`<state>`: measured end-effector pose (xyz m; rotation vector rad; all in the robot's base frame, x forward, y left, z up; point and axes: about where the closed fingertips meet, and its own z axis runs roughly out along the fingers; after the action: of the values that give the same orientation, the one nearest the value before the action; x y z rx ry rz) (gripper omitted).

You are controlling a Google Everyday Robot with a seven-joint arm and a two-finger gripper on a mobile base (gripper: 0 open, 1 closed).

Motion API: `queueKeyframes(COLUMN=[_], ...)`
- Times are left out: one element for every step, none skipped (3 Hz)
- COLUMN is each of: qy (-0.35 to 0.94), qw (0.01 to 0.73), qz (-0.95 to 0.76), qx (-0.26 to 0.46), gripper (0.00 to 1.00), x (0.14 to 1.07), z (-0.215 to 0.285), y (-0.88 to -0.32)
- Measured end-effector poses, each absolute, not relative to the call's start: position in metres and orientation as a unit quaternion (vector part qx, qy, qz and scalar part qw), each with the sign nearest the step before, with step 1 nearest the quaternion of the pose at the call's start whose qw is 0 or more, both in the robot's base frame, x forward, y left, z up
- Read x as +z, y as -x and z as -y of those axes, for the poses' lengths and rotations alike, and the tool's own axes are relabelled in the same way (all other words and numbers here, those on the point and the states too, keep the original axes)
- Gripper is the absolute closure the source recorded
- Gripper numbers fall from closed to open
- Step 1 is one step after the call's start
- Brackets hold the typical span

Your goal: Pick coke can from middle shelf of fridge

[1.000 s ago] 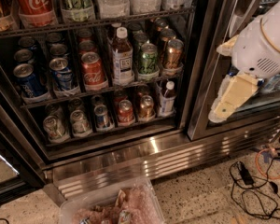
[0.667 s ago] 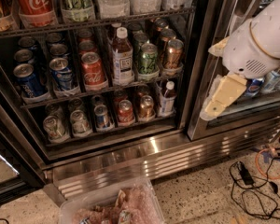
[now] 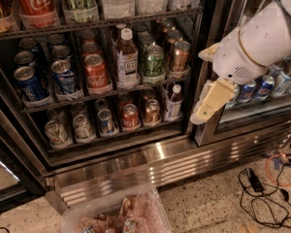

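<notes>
The coke can (image 3: 96, 72) is red with white script and a silver top. It stands at the front of its lane on the middle shelf (image 3: 136, 88) of the open fridge (image 3: 136, 161), between blue Pepsi cans (image 3: 64, 76) on its left and a white-capped bottle (image 3: 127, 57) on its right. More red cans stand behind it. My gripper (image 3: 207, 105) is cream-coloured and hangs from the white arm (image 3: 254, 45). It is in front of the fridge's right door post, well to the right of the coke can and a little lower, holding nothing.
A much taller red Coca-Cola can (image 3: 36, 1) stands on the top shelf. A green can (image 3: 154, 62) and a brown can (image 3: 179, 55) share the middle shelf. Several cans fill the bottom shelf (image 3: 131, 116). A clear bin (image 3: 116, 212) and cables (image 3: 262, 183) lie on the floor.
The arm and gripper have moved left, from in front of the right glass door toward the door post and the open fridge. The cans have not moved.
</notes>
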<state>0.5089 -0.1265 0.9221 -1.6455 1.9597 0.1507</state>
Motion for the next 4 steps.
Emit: queueKeyframes(qy=[0.615, 0.611, 0.603, 0.605], qw=[0.285, 0.301, 0.326, 0.348], qz=[-0.733, -0.729, -0.723, -0.705], qx=[0.056, 0.061, 0.086, 0.127], gripper=[0.0, 0.0, 0.0, 0.0], x=[0.922, 0.917, 0.909, 0.904], z=[0.126, 0.122, 0.113, 0.092], y=[-0.509, -0.513, -0.52, -0.527])
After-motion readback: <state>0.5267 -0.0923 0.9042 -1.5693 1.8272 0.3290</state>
